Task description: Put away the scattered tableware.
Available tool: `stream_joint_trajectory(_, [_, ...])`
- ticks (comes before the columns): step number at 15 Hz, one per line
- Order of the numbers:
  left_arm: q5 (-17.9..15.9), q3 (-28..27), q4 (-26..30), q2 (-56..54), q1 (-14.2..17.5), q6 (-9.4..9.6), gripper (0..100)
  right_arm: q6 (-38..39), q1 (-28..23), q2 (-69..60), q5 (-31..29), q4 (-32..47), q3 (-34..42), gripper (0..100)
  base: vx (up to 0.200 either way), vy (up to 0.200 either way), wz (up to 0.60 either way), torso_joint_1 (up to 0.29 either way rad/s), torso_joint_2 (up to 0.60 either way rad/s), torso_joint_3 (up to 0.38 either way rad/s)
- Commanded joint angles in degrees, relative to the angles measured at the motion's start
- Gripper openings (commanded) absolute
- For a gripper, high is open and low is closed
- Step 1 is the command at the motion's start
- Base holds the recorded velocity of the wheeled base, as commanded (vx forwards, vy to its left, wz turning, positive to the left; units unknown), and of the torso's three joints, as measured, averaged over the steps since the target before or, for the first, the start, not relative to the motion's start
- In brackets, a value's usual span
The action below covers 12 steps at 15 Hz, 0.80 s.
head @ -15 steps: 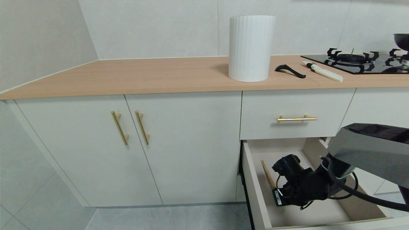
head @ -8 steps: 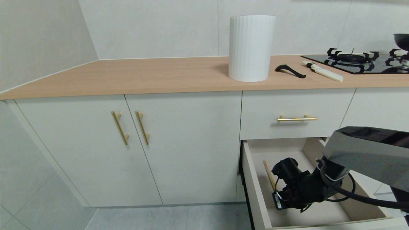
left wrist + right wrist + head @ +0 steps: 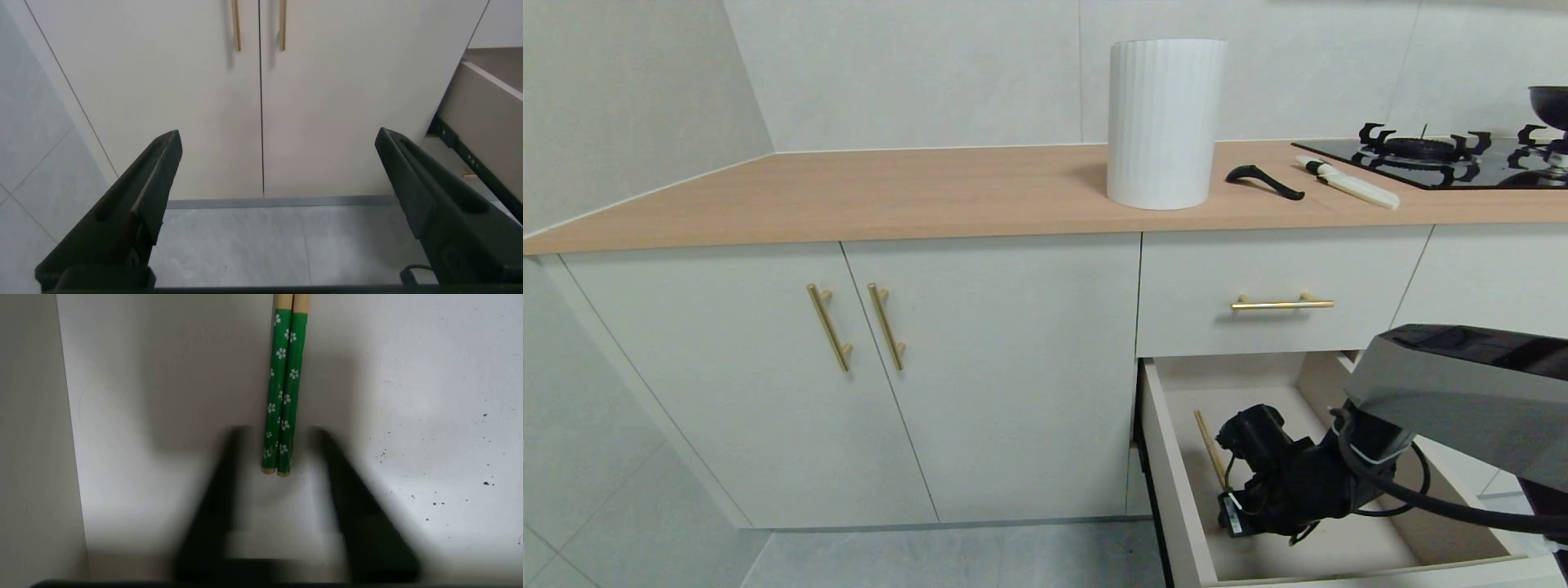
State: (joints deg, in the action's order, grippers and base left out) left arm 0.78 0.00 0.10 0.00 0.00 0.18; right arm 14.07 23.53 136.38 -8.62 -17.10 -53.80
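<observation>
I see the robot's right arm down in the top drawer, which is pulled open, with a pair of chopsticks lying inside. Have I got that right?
Not quite. The top drawer is shut. The head view shows that the lower drawer is the one pulled open. The right gripper is down in that one, with the chopsticks lying inside.

Drawer (image 3: 1174, 482) walls flank right gripper (image 3: 278, 461); chopsticks (image 3: 283, 384) between fingers (image 3: 219, 498)

Green-ended chopsticks (image 3: 283, 384) flat in drawer (image 3: 1176, 490)
</observation>
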Motion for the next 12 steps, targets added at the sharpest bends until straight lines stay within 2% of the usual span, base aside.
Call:
stream_joint_trajectory(1, [0.01, 0.00, -0.01, 0.09, 0.00, -0.01, 100, -0.01, 0.03, -0.15, 0.01, -0.04, 0.01, 100, 0.000, 0.000, 0.00, 0.000, 0.00, 0.000])
stream_joint_trajectory(6, [0.01, 0.00, -0.01, 0.09, 0.00, -0.01, 100, 0.08, -0.06, -2.96, 0.01, 0.05, 0.36, 100, 0.000, 0.000, 0.00, 0.000, 0.00, 0.000])
stream_joint_trajectory(12, [0.01, 0.00, -0.01, 0.09, 0.00, -0.01, 100, -0.44, -0.15, -22.38, 0.01, 0.14, 5.81, 100, 0.000, 0.000, 0.00, 0.000, 0.00, 0.000])
